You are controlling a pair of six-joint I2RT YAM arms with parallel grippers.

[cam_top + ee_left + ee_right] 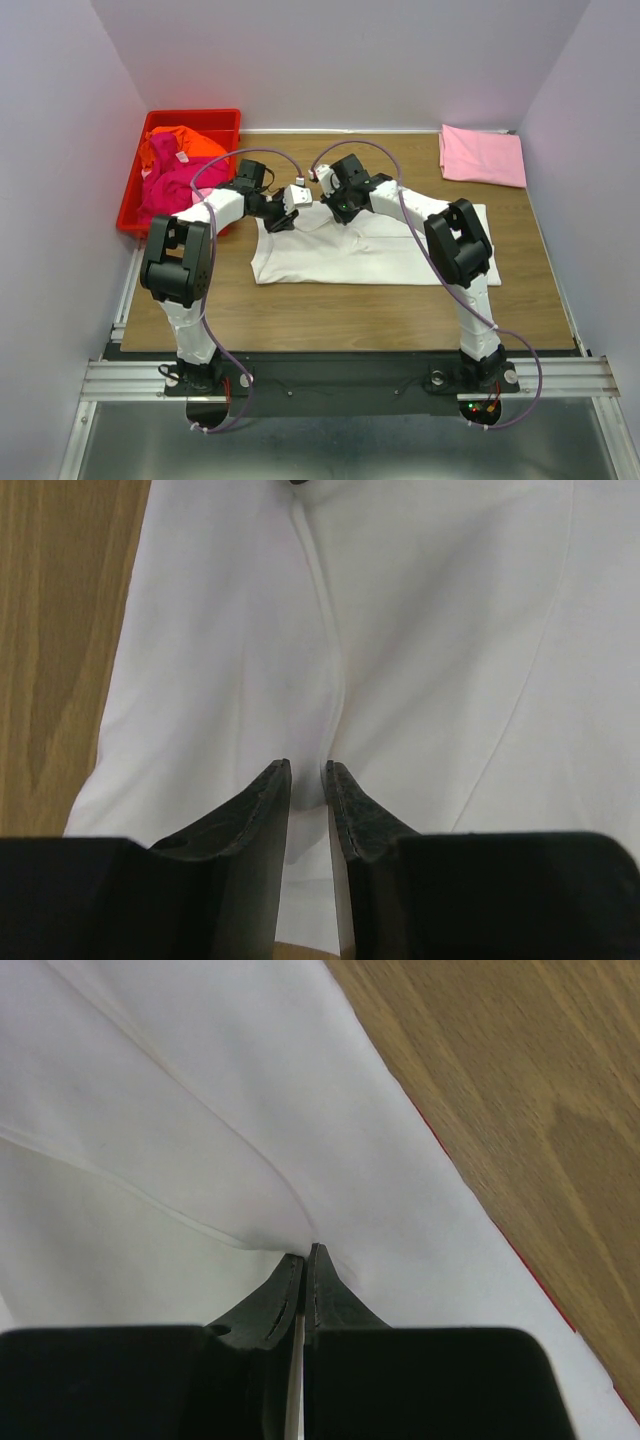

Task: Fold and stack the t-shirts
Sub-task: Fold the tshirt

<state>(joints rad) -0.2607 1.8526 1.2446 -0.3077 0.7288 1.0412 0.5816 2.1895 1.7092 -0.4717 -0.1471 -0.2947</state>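
On the wood-grain desk (350, 320) lies the smooth white tee (400, 255), flat and creased; right claw (305, 1252) pinches a fold; left claw (308, 770) straddles a ridge, jaws slightly apart, grip unclear.

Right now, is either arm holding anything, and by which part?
Right end effector: shut on a fold of the white t-shirt near its edge. Left end effector: jaws apart over a crease; grip cannot be told.

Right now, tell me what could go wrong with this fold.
The right claw pinches the white shirt, but the left claw shows a gap around its cloth ridge; if that side slips, the fold may go crooked. The two claws are close together and might bump.
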